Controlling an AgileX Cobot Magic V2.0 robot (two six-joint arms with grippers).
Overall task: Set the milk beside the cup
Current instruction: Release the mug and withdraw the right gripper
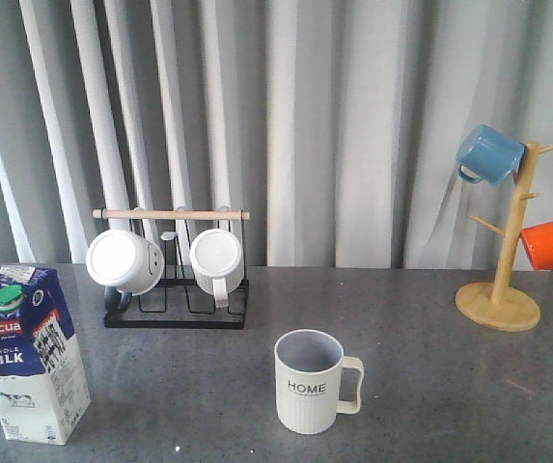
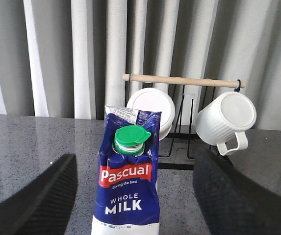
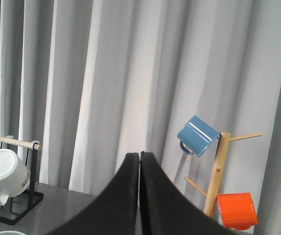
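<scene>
Approaching: the milk stands untouched; grasp, carry and placement are all left to do, as judged from the layout.
Left gripper: spread wide, holding nothing; its fingers are still short of the milk, not touching it.
Right gripper: clenched, pads pressed together, nothing between them; aimed above the tabletop toward the curtain.
Milk: at the tabletop's front left corner, upright, long axis vertical; label and green cap face the front edge and the left wrist camera.
Cup: near the front edge, about centre, upright, opening up, handle toward the right edge; well apart from the milk.
Rack: behind, left of centre toward the back edge, carrying two white mugs.
Mug tree: back right, carrying a blue mug and an orange mug.
Remaining: close on the milk, move it right, set it upright just beside the cup.
</scene>
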